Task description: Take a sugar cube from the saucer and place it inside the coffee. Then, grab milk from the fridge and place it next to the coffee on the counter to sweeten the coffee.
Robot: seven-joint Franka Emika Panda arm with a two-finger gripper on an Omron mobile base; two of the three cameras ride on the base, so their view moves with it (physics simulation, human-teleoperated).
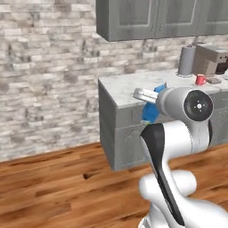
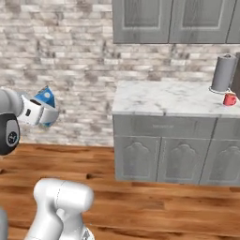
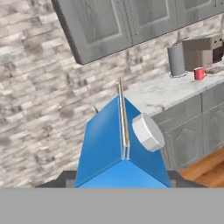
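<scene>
You are carrying the milk carton [image 3: 122, 148], pinched in the pincer [image 2: 47, 111], and it sits low in the centre of the hand view and at the left edge of the right base view, well short of the worktop [image 2: 164, 98]. The red coffee mug [image 2: 229, 99] stands far off at the right edge of that view, just beside the paper towel roll [image 2: 223, 73]. Drive the base closer before you reach, keep the carton level on the way, and lower it onto bare marble near the mug without touching it or the roll. Release only once the base of the carton rests flat. No brand, label or writing can be read on the carton.
</scene>
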